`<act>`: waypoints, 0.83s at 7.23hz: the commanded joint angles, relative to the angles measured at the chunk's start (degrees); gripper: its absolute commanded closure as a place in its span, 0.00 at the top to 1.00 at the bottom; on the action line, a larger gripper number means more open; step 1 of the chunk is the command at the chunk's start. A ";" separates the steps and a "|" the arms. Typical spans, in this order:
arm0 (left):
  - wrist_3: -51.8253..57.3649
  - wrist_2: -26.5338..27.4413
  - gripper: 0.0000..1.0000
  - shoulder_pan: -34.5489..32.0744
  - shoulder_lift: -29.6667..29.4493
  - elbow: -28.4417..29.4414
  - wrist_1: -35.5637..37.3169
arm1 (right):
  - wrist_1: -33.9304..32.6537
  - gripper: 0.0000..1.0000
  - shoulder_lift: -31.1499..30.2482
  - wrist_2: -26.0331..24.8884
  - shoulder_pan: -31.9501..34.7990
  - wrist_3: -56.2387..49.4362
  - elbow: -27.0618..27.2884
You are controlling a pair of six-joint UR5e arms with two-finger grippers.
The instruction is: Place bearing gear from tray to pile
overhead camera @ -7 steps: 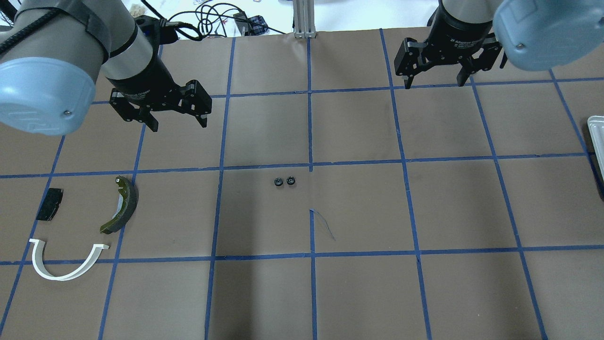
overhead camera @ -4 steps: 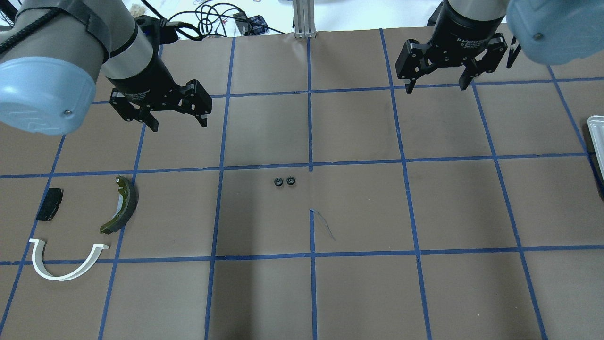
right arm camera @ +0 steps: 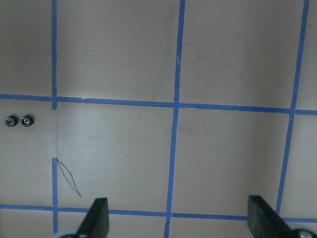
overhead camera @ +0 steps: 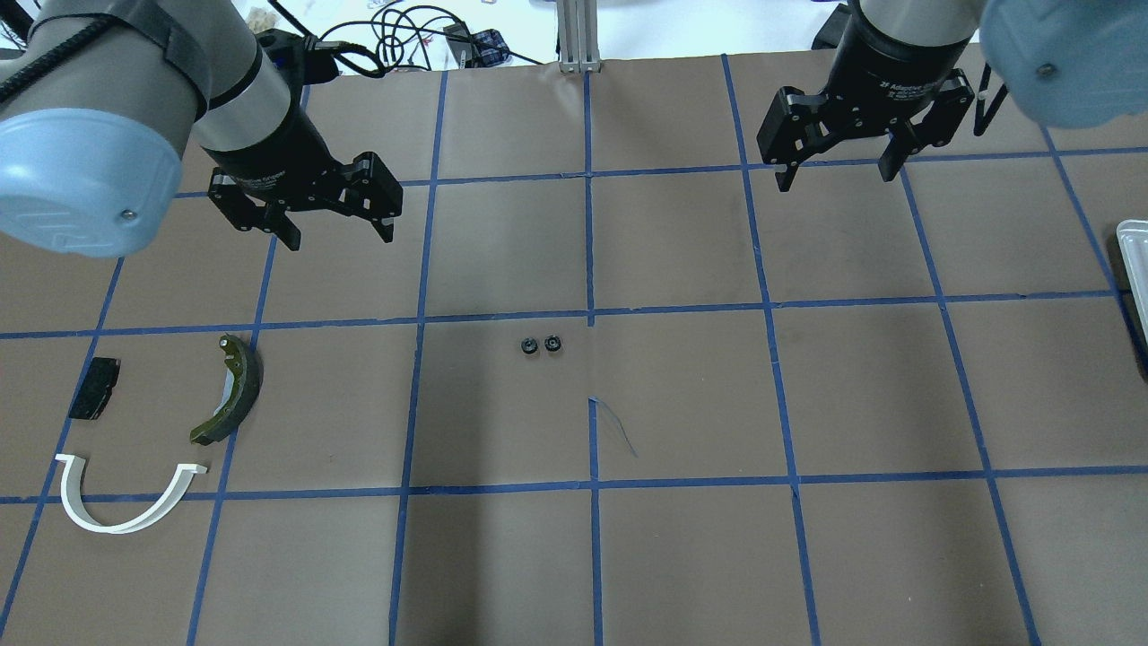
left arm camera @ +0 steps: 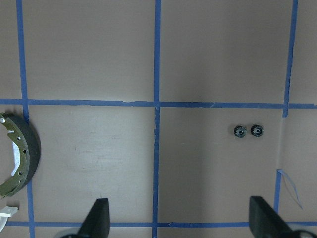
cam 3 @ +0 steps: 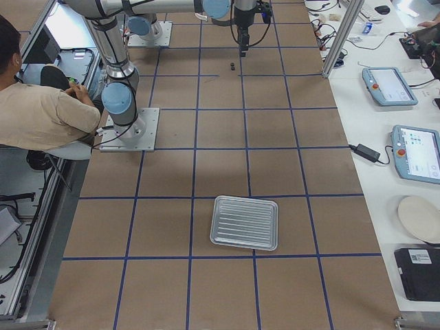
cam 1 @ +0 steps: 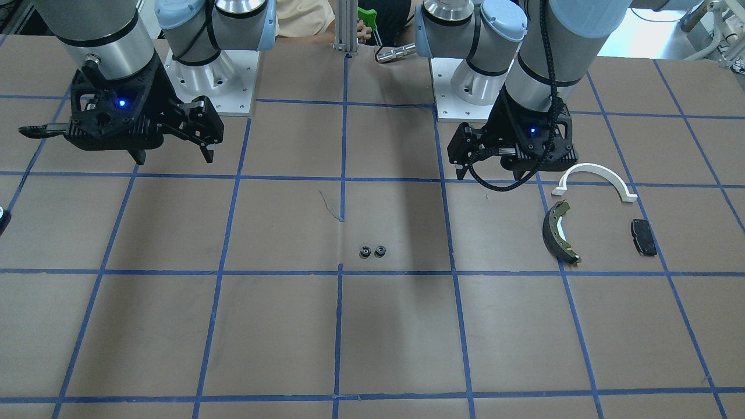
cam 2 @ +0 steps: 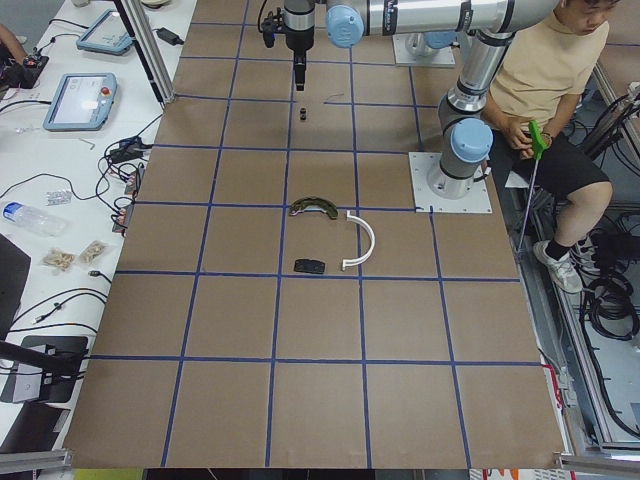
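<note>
Two small black bearing gears [overhead camera: 529,345] [overhead camera: 552,343] lie side by side on the brown table near its centre; they also show in the left wrist view [left arm camera: 240,131] and the right wrist view [right arm camera: 11,120]. The pile lies at the left: a white half-ring arc [overhead camera: 115,528], a dark brake shoe [overhead camera: 247,395] and a small black pad [overhead camera: 94,388]. The metal tray [overhead camera: 1134,269] sits at the right edge; in the exterior right view [cam 3: 245,222] it looks empty. My left gripper [overhead camera: 340,239] hangs open above and beyond the pile. My right gripper [overhead camera: 837,179] hangs open at the far right.
Blue tape lines divide the table into squares. A thin loose thread [overhead camera: 614,426] lies just nearer than the gears. An aluminium post [overhead camera: 578,36] and cables stand beyond the far edge. A seated person [cam 2: 545,80] is behind the robot bases.
My right gripper has shifted a little nearer in the overhead view, still open. The left arm, the gears and the pile have not moved.
</note>
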 commanded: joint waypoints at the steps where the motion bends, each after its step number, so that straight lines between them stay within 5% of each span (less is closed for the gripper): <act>1: 0.00 -0.02 1.00 0.00 0.00 0.01 0.00 | 0.07 1.00 0.07 -0.01 -0.13 -0.07 0.02; 6: 0.18 0.06 1.00 0.00 0.00 0.01 0.00 | 0.34 1.00 -0.02 -0.54 -0.13 0.02 0.02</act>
